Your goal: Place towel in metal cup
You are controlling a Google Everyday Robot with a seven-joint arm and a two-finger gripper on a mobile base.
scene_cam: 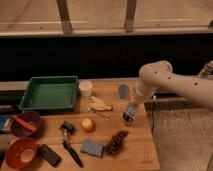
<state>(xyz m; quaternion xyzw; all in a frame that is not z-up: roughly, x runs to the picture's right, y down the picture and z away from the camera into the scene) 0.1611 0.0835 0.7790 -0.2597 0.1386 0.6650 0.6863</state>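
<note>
- Gripper [131, 111] is low over the right side of the table [145, 155], just above a small dark object [128, 119]. I cannot see whether it is open or closed.
- The grey-blue cloth I take for the towel [99, 104] is held in the gripper.
- The small dark object I take for the metal cup [123, 91] stands just below the gripper.
- Judgement: towel already picked up, so only the last of the carry and the drop remain.

Matt wooden table [141, 146]; green tray [50, 79], probably glossy plastic; shiny dark metal cup [123, 91]. The gripper [131, 113], on a smooth white arm [170, 82], hangs above the table's right side.
</note>
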